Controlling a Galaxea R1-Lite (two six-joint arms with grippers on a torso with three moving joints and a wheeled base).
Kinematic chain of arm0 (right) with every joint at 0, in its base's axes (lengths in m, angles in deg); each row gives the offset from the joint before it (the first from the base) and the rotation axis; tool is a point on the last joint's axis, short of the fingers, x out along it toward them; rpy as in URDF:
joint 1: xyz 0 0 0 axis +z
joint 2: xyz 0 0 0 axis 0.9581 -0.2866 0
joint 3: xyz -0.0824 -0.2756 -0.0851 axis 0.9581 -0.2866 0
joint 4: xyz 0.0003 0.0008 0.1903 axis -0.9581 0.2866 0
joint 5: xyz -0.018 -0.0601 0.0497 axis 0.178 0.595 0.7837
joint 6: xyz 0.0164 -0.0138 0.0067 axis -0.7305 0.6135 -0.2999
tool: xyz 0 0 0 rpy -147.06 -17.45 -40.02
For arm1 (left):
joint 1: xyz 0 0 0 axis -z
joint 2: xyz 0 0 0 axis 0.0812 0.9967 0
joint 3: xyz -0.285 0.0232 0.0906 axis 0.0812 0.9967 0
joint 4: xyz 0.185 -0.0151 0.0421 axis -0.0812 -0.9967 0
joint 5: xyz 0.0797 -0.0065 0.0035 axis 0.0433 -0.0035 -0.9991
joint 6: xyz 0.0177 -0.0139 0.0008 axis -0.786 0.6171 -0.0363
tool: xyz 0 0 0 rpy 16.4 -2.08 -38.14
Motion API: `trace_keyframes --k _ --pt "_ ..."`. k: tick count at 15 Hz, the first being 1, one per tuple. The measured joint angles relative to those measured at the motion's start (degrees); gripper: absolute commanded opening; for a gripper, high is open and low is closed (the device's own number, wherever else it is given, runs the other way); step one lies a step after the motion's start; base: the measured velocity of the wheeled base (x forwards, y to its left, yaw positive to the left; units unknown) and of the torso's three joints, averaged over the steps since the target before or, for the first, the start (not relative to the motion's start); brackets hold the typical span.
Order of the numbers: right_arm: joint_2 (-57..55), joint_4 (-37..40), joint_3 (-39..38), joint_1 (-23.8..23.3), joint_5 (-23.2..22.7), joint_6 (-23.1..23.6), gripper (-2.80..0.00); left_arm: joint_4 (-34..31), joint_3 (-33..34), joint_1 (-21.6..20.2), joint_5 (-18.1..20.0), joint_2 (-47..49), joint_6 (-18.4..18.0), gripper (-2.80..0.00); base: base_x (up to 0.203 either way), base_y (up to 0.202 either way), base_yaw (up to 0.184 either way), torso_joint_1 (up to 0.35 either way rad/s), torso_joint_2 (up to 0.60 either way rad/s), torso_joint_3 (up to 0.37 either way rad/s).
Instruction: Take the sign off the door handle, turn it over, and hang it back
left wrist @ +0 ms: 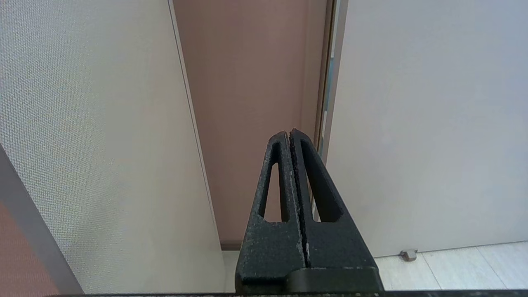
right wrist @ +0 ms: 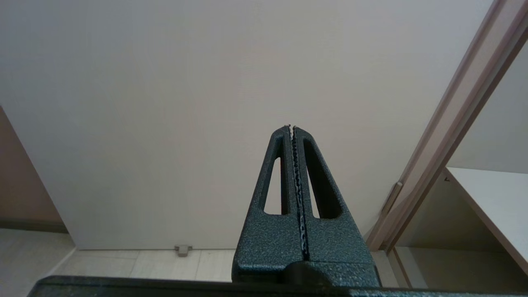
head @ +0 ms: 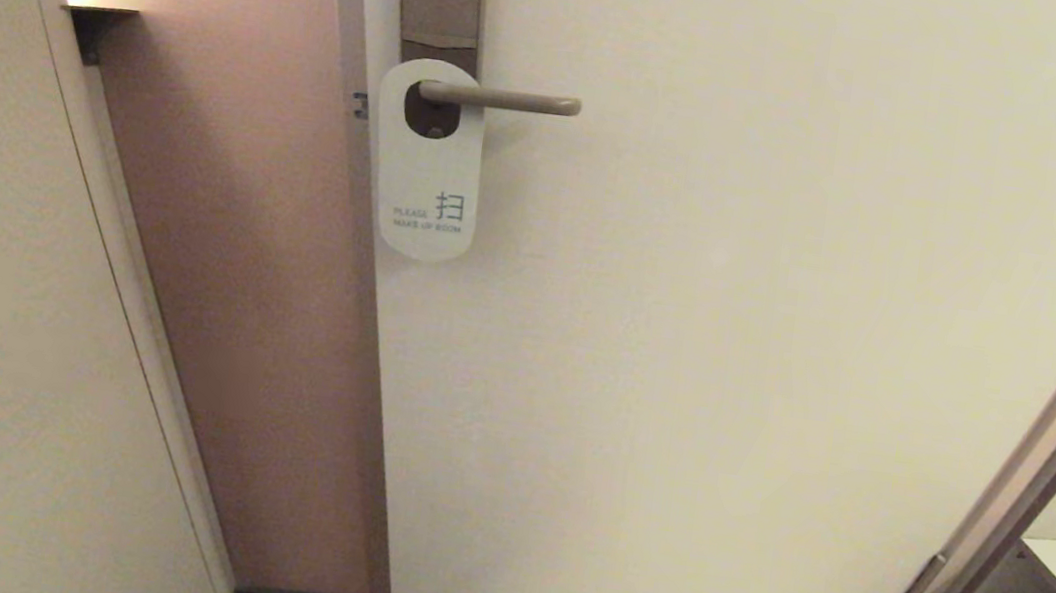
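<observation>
A white sign point(head: 430, 164) (teal text facing out) hangs by its oval hole on the door handle point(head: 502, 99), flat against the pale door point(head: 731, 362). The left gripper point(left wrist: 290, 134) and right gripper point(right wrist: 291, 128), fingers pressed together and empty, sit low, well apart from it.

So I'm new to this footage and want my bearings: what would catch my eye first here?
The white rounded-end hanger card with teal text stands out, hanging by its oval hole on the slim beige-grey metal lever handle near the pale door's left edge. In the wrist views, the black left gripper and black right gripper are both shut, low down and away from the card.
</observation>
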Motion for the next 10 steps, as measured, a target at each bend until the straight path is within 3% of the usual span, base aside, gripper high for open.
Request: trace_keyframes --k 10 --pt "0.0 0.04 0.0 0.0 0.02 -0.01 -2.8 -0.02 0.0 0.0 0.0 0.0 0.01 -2.8 0.0 0.0 0.0 0.0 0.0 0.0"
